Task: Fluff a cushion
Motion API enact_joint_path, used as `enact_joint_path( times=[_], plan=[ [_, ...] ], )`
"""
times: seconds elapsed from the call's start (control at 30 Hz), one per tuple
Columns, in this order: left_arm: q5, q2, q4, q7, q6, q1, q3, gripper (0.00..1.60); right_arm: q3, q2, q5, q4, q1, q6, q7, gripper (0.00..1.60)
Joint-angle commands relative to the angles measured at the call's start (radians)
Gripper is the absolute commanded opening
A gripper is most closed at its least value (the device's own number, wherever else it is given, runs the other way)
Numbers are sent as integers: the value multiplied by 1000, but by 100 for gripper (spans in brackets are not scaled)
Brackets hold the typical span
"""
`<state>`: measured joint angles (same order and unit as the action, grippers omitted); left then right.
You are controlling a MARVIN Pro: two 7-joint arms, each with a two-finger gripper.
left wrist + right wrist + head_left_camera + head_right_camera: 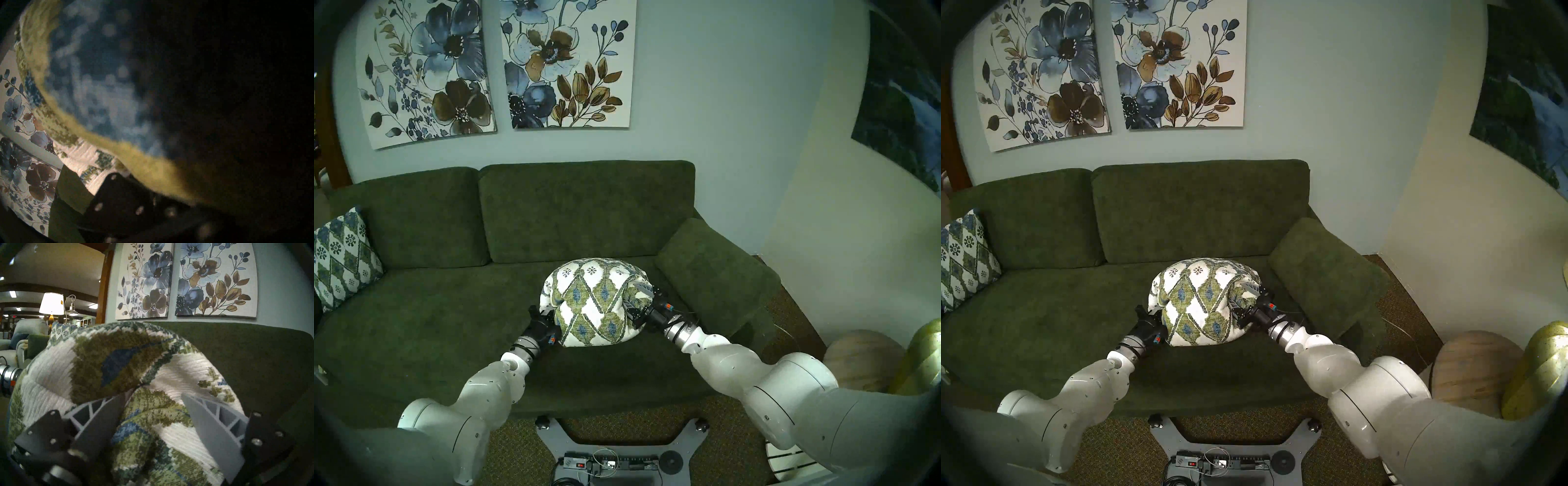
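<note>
No readable writing. Cushion (594, 303) – cream, olive-blue diamonds, squeezed plump – on sofa (449, 305) seat between both grippers. Left gripper (548, 314) clamped tight on its corner; right gripper (153, 412) fingers spread, fabric bunched between.

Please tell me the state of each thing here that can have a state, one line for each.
cushion: squeezed into a ball between both grippers, over the sofa seat.
left gripper: shut on a fold of the cushion.
right gripper: fingers apart, cushion fabric bulging between them.
second patterned pillow: leaning in the sofa's corner, untouched.
</note>
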<state>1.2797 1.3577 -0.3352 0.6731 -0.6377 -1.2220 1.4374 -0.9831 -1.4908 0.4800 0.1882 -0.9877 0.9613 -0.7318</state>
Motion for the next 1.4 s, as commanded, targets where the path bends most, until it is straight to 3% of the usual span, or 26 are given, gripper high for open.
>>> enact_joint_path(
  times=[0.0, 0.23, 0.67, 1.1, 1.37],
  plan=[
    [-4, 73, 15, -9, -6, 8, -11, 0, -5, 4, 7, 67, 4, -1, -42, 160],
    [-19, 105, 20, 2, -12, 12, -19, 0, -29, 18, 23, 140, 37, -1, -78, 160],
    [-26, 145, 42, 24, -23, 6, -33, 0, -125, 139, 86, 243, 91, -1, -110, 160],
    [-23, 180, 60, 32, -41, 15, -50, 0, -217, 210, 133, 348, 130, -1, -144, 160],
    [-7, 198, 80, 9, -55, 26, -67, 0, -273, 229, 177, 472, 139, -1, -156, 160]
  ],
)
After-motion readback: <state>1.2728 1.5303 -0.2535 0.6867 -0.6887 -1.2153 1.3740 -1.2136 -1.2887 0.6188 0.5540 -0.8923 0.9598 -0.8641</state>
